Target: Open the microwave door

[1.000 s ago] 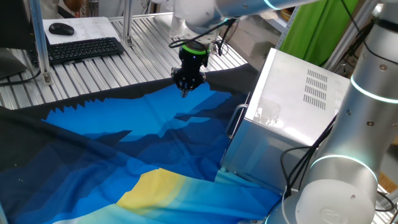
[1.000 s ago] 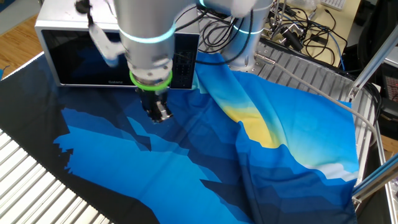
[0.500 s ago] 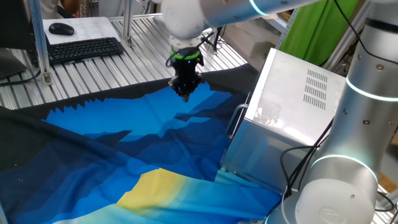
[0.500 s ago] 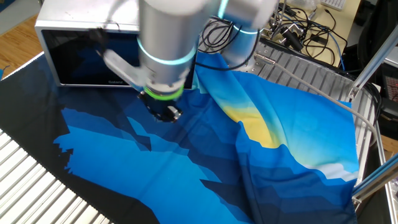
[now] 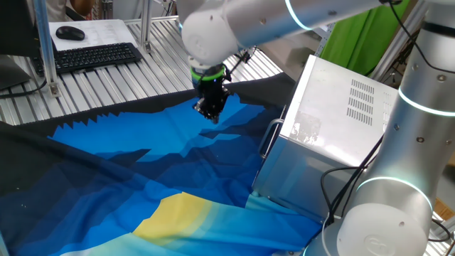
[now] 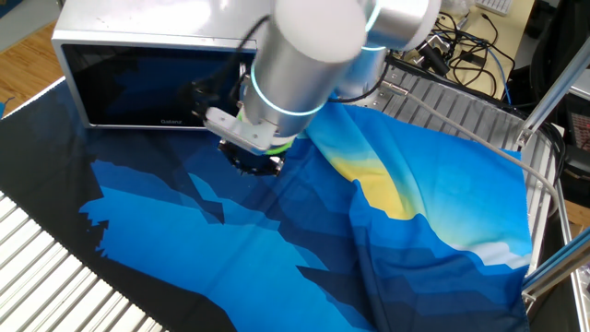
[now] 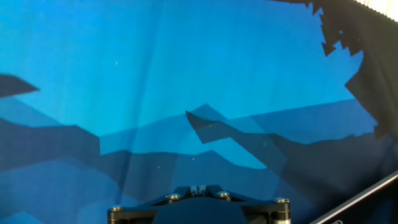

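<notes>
The microwave (image 5: 334, 114) is a silver box with vent slots at the right of the table. Its slim bar handle (image 5: 268, 139) faces left. In the other fixed view the microwave door (image 6: 129, 88) shows as dark glass, closed, with its right part hidden behind my arm. My gripper (image 5: 211, 114) hangs tilted just above the blue cloth (image 5: 142, 156), left of the handle and apart from it. It sits in front of the door's right end (image 6: 255, 166). In the hand view its fingertips (image 7: 198, 188) are shut together with nothing between them.
The blue, black and yellow cloth covers the table up to the microwave. A keyboard (image 5: 96, 55) and a mouse (image 5: 70, 33) lie at the back left. My arm's silver base (image 5: 398, 178) stands right of the microwave. Cables (image 6: 442, 46) and a metal post (image 6: 553, 92) lie behind.
The wrist has swung and tilted, so the hand now leans toward the microwave. The fingertips have shifted slightly along the cloth. The jaws have stayed shut.
</notes>
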### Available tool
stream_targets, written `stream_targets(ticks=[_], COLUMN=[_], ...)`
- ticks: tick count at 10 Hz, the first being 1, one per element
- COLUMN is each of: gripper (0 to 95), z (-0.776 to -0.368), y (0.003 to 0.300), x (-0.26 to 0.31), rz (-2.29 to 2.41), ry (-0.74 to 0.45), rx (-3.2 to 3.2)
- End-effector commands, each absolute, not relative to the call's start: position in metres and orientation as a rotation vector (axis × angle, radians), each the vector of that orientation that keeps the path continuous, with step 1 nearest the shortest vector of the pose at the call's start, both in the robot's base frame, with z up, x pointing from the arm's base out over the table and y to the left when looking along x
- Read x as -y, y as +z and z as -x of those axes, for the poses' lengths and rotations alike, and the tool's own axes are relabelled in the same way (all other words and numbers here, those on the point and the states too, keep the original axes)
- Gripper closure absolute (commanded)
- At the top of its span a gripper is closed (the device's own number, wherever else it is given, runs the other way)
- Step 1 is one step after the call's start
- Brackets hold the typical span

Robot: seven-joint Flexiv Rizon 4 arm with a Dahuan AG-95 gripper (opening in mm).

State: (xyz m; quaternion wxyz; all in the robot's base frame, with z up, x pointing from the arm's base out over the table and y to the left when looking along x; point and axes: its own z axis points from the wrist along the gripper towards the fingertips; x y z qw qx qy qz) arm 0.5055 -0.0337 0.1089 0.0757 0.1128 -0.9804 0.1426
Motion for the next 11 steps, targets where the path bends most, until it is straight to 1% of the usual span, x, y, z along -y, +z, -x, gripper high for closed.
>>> stream_targets(ticks=[1,4,7,10,11], gripper=[95.0,95.0,95.0,95.0,95.0], z=[-0.501,-0.486,-0.48,-0.452,-0.443], y=[0.11,0.114,0.121,0.125,0.125], x=[0.033,0.036,0.065,0.087,0.094], rz=[-0.332,-0.333,-0.333,-0.335,-0.337], ry=[0.441,0.488,0.477,0.58,0.595], rx=[2.94,2.943,2.944,2.941,2.943])
